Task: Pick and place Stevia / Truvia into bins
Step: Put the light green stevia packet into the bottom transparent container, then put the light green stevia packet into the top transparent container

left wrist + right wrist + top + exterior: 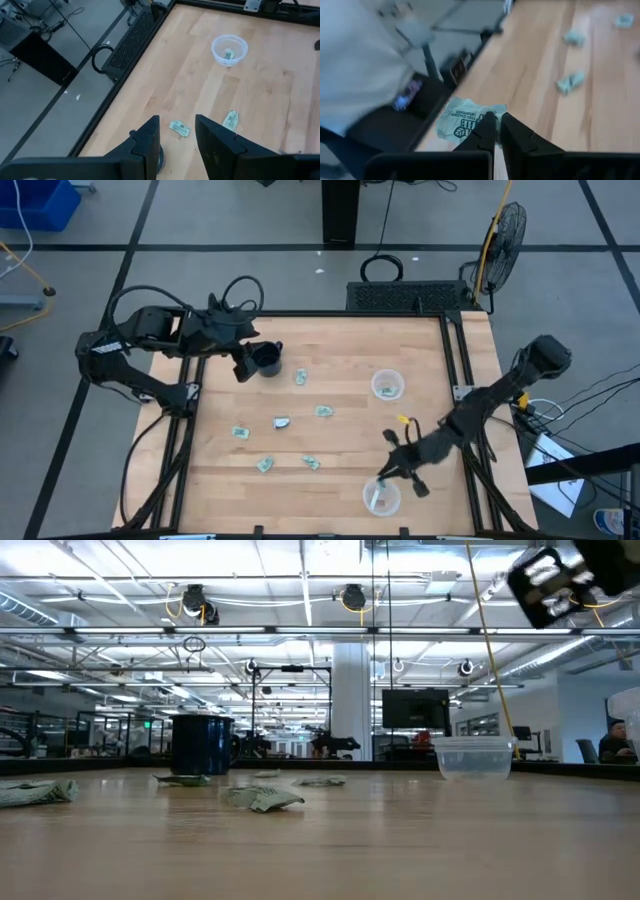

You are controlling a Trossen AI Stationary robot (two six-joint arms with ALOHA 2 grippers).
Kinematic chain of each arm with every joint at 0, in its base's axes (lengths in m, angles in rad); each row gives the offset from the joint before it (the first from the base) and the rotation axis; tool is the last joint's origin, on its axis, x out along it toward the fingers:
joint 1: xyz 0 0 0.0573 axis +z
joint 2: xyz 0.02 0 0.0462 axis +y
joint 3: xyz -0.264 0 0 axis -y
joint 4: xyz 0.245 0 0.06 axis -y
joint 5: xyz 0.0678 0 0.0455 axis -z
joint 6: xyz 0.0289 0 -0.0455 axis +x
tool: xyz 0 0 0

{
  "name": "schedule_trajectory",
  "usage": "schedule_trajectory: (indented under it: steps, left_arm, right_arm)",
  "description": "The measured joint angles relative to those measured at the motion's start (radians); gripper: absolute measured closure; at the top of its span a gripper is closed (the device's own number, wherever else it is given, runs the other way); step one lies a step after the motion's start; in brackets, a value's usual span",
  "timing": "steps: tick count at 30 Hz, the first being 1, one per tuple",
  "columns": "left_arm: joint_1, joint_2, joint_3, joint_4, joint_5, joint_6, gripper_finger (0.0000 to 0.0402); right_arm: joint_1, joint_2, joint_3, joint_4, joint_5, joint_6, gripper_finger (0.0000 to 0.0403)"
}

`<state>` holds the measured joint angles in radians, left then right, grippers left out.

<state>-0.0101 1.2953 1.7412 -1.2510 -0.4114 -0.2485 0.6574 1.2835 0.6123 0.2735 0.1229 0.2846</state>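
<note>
In the right wrist view the sachet (470, 120) pinched between the fingers (485, 131) is partly covered by them, and the sachets (570, 81) on the worktop (530, 65) beyond are blurred. In the left wrist view the mug (159, 155) is mostly hidden behind the left fingers (150, 142).

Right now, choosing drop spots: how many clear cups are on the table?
2: one cup right of centre, the other cup at the edge beside the right arm. None seem hidden.

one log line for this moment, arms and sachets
right gripper: shut on sachet, above near cup | left gripper: open, by black mug | far cup: holds sachet | loose sachets on table
</note>
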Motion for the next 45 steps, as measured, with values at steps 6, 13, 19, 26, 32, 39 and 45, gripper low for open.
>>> schedule_trajectory:
  steps: [6,13,19,26,32,39,45]
  left_arm:
    - [-0.035,0.001,-0.034,0.023,0.002,-0.025,0.0270]
    - [-0.069,0.001,-0.091,0.024,0.002,-0.035,0.0270]
    - [-0.069,0.001,-0.120,0.028,-0.013,-0.022,0.0270]
    - [-0.069,0.000,-0.120,0.043,-0.058,-0.018,0.0270]
    - [-0.069,0.000,-0.120,0.044,-0.060,-0.016,0.0270]
    - [-0.069,0.000,-0.120,0.043,-0.062,-0.015,0.0270]
    - [-0.069,0.009,-0.121,-0.030,-0.068,-0.054,0.0270]
  right_arm:
    - [0.067,0.128,0.007,-0.020,0.060,0.115,0.0397]
    - [0.065,0.240,0.095,-0.171,0.033,0.122,0.0396]
    - [0.065,0.241,0.119,-0.189,0.033,0.166,0.0378]
    - [0.065,0.241,0.118,-0.183,0.030,0.249,0.0339]
    - [0.063,0.233,0.118,-0.182,0.032,0.237,0.0315]
    - [0.026,0.114,0.118,-0.174,0.051,0.106,0.0317]
    - [-0.036,0.010,0.111,-0.186,0.297,-0.146,0.0320]
